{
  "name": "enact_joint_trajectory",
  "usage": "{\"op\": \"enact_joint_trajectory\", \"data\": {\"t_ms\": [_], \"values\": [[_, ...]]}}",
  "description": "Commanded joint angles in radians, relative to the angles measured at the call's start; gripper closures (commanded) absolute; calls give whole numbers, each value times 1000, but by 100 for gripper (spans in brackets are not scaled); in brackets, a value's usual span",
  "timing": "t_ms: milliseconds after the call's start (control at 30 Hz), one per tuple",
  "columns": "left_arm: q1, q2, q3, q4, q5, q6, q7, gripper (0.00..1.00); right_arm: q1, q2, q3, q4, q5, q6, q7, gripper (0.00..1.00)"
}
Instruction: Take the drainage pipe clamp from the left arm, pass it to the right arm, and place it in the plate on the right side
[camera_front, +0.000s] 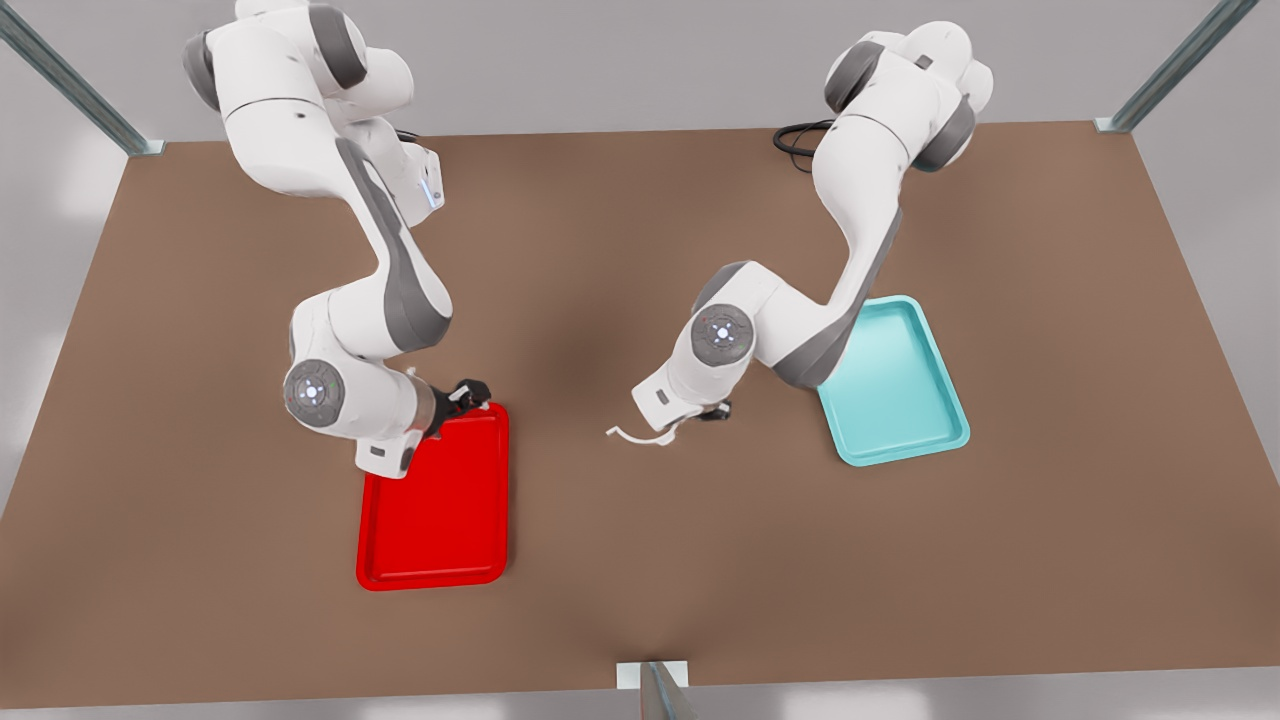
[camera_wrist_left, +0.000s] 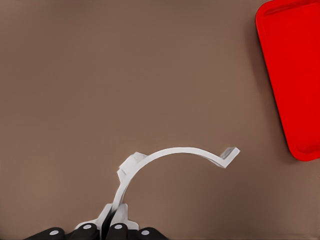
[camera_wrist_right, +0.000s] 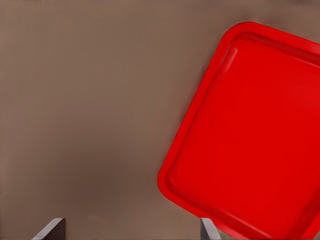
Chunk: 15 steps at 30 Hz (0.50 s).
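Observation:
The drainage pipe clamp, a thin white half-ring with flared tabs, is gripped at one end by my left gripper, the arm on the front view's right. In the left wrist view the clamp arcs out from the shut left gripper, low over bare table. The red plate lies at the front view's left. My right gripper hovers at the plate's far corner, open and holding nothing. In the right wrist view the right gripper has its tips wide apart beside the plate.
A teal tray lies on the front view's right, partly under the left arm. The brown table stretches between the trays. A black cable coils at the far edge. Metal frame posts stand at the corners.

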Motion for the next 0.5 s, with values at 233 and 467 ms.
{"op": "enact_joint_trajectory", "data": {"t_ms": [233, 467], "values": [[-18, 10, -1, 10, -2, 13, -164, 79, 46, 66, 112, -4, 106, 390, -1162, 0], [-21, 15, -1, 10, -2, 19, -167, 79, 46, 135, 188, -1, 150, 525, -1254, 0]]}}
